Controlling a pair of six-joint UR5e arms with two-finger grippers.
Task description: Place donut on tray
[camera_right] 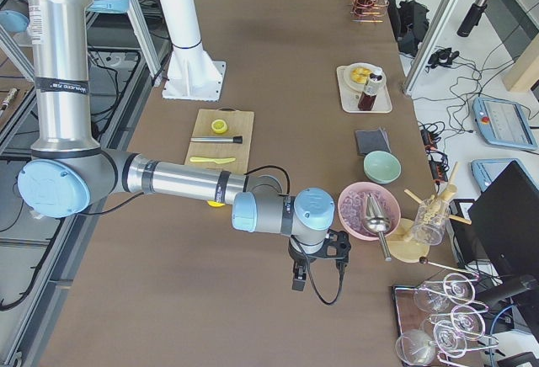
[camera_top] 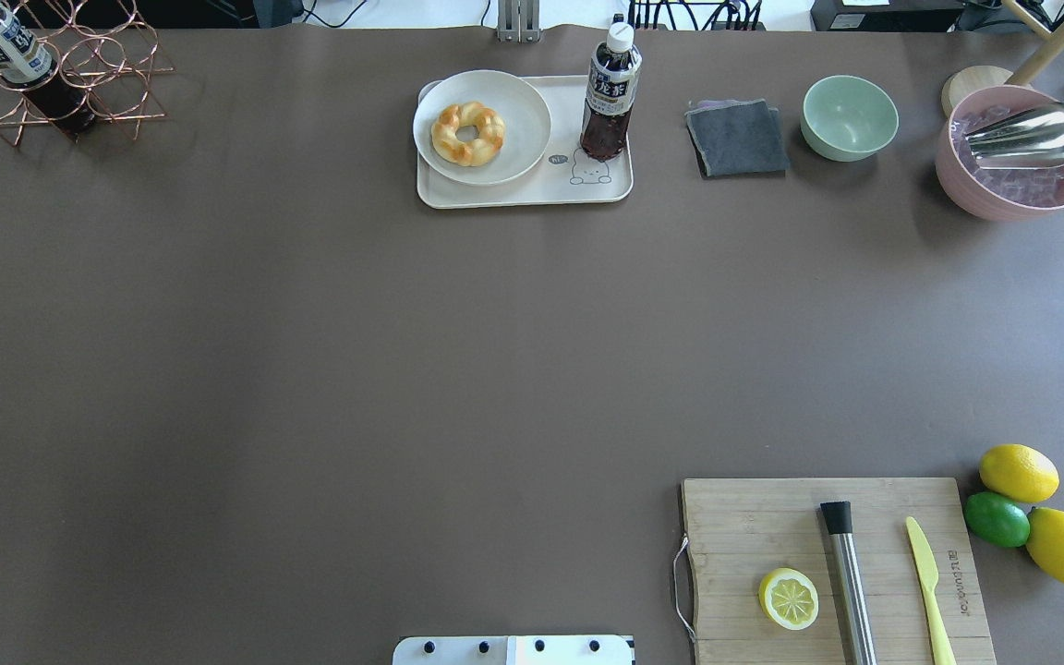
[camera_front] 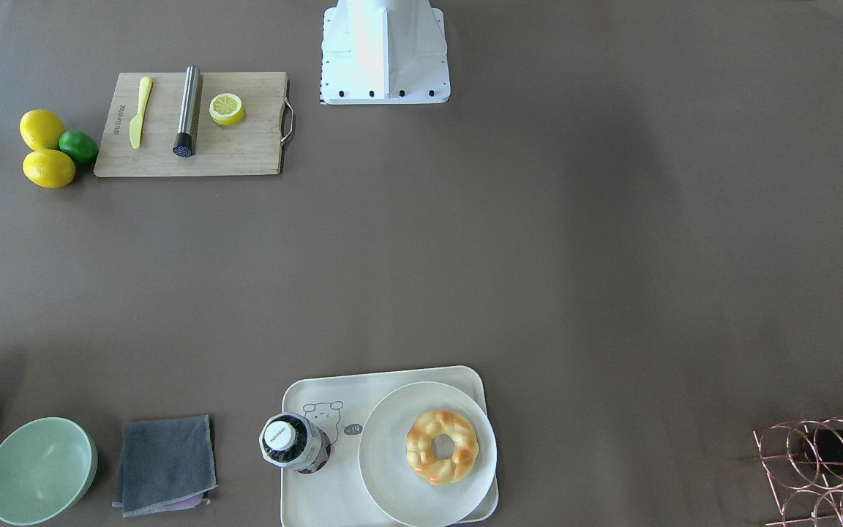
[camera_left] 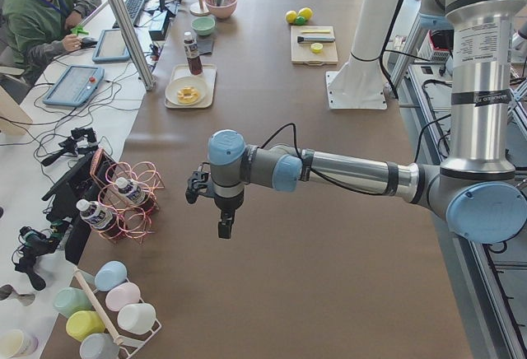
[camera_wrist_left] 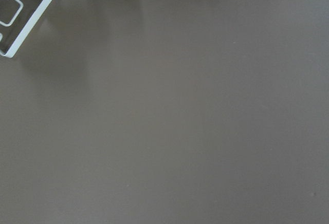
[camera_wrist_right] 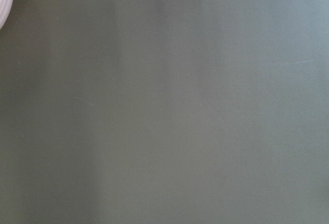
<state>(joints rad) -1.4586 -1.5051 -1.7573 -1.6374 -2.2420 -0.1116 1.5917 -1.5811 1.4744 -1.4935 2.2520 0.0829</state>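
The golden-brown braided donut (camera_front: 442, 446) lies on a round off-white plate (camera_front: 392, 483). The plate rests on the cream-white tray (camera_front: 319, 505) with the bear drawing, at the table's far edge from the robot. The donut (camera_top: 468, 133) and tray (camera_top: 532, 192) also show in the overhead view. My left gripper (camera_left: 224, 229) shows only in the exterior left view, hanging over bare table near the left end, far from the tray. My right gripper (camera_right: 296, 283) shows only in the exterior right view, near the right end. I cannot tell whether either is open or shut.
A dark drink bottle (camera_top: 610, 92) stands on the tray beside the plate. A grey cloth (camera_top: 737, 139), a green bowl (camera_top: 850, 116) and a pink ice bowl (camera_top: 1017, 152) lie to its right. A cutting board (camera_top: 772, 526) with a lemon half is near the robot; a copper bottle rack (camera_top: 52, 74) is far left.
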